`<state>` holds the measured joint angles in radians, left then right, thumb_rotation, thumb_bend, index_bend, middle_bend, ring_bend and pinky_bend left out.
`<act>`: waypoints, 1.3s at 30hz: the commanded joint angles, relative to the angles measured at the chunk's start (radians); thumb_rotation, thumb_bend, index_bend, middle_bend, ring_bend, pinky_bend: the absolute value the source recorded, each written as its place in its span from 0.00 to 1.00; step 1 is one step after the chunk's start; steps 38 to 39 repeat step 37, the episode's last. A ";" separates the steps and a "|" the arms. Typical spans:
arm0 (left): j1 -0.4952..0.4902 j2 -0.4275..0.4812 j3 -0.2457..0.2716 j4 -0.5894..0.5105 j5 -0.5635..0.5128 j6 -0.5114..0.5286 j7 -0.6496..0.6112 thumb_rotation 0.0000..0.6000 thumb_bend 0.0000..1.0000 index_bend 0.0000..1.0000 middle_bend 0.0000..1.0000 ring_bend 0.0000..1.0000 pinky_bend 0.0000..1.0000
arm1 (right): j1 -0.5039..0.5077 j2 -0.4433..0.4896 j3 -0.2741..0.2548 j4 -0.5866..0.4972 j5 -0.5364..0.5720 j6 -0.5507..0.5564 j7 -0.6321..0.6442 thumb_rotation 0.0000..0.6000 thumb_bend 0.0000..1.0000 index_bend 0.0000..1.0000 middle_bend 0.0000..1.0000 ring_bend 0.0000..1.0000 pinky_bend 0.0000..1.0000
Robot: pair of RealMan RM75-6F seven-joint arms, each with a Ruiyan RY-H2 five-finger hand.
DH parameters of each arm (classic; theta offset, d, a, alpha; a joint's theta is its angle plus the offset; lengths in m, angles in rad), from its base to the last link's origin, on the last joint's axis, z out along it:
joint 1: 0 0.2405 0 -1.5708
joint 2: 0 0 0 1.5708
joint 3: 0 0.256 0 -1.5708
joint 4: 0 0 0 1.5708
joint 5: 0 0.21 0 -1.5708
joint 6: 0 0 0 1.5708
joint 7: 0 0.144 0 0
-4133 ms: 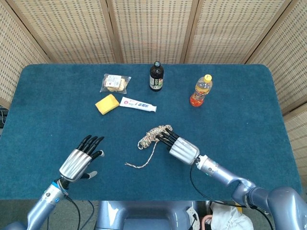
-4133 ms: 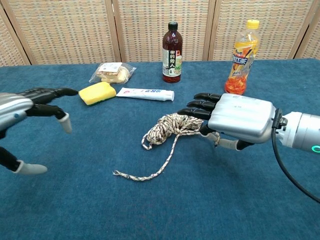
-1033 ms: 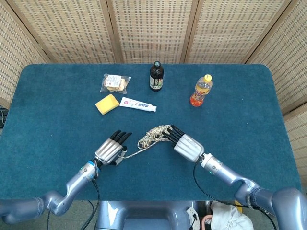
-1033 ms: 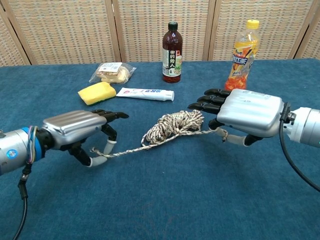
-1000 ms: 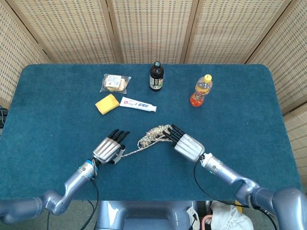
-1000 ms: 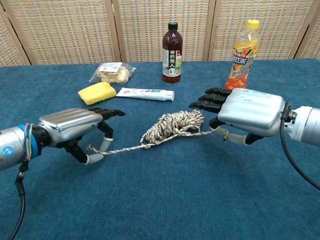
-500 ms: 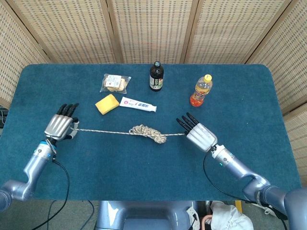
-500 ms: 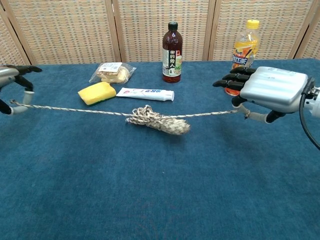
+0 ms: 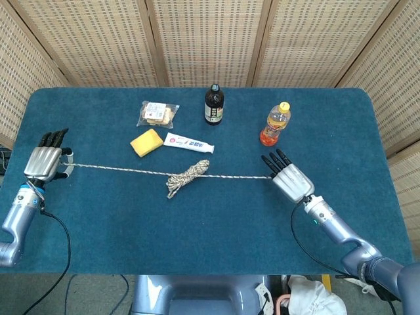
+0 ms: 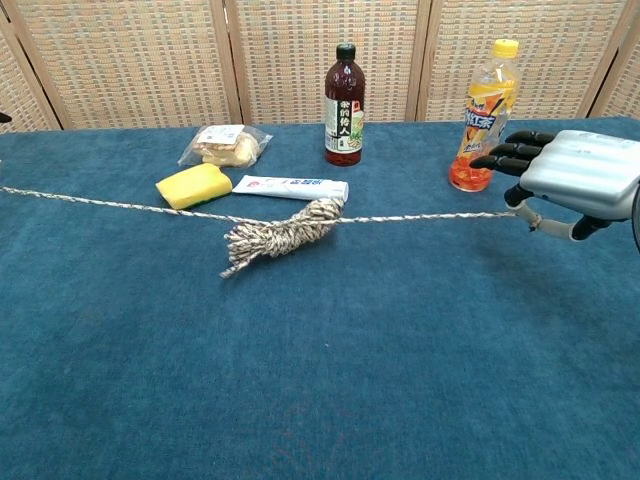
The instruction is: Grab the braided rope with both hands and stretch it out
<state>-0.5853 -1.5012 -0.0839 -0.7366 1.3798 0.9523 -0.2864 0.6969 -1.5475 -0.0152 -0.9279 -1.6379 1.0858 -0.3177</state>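
Covering the whole work surface is a blue table (image 9: 328,131), with both arms reaching far apart across it. Stretching along the near right side, the right arm (image 9: 341,233) is angling toward the table's middle, and the right hand (image 9: 291,180) is lying back-up with its dark fingers (image 10: 505,150) extended while one rope end is pinched beneath it at the thumb. Coming in at the far left edge, the left hand (image 9: 44,161) is also lying back-up, fingers pointing away from the robot, holding the other rope end at its thumb side; the chest view is not showing this hand. Running nearly straight between the two hands is the braided rope (image 9: 187,176), with a knotted bundle hanging at its middle, just in front of the toothpaste tube (image 9: 189,143) and near the yellow sponge (image 9: 146,142).
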 commanded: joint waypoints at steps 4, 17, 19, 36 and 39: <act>0.003 0.009 0.008 -0.021 0.007 -0.010 -0.007 1.00 0.00 0.00 0.00 0.00 0.00 | -0.017 0.008 0.019 -0.050 0.055 -0.035 -0.022 1.00 0.01 0.00 0.00 0.00 0.00; 0.150 0.218 -0.054 -0.368 -0.089 0.178 0.025 1.00 0.00 0.00 0.00 0.00 0.00 | -0.158 0.149 0.034 -0.314 0.077 0.175 0.026 1.00 0.00 0.00 0.00 0.00 0.00; 0.206 0.263 -0.054 -0.479 -0.102 0.249 0.041 1.00 0.00 0.00 0.00 0.00 0.00 | -0.210 0.172 0.026 -0.361 0.083 0.240 0.071 1.00 0.00 0.00 0.00 0.00 0.00; 0.493 0.326 0.125 -0.909 0.122 0.647 0.261 1.00 0.00 0.00 0.00 0.00 0.00 | -0.514 0.225 -0.058 -0.585 0.007 0.597 0.161 1.00 0.00 0.00 0.00 0.00 0.00; 0.499 0.321 0.128 -0.907 0.132 0.653 0.260 1.00 0.00 0.00 0.00 0.00 0.00 | -0.521 0.229 -0.059 -0.587 -0.001 0.602 0.156 1.00 0.00 0.00 0.00 0.00 0.00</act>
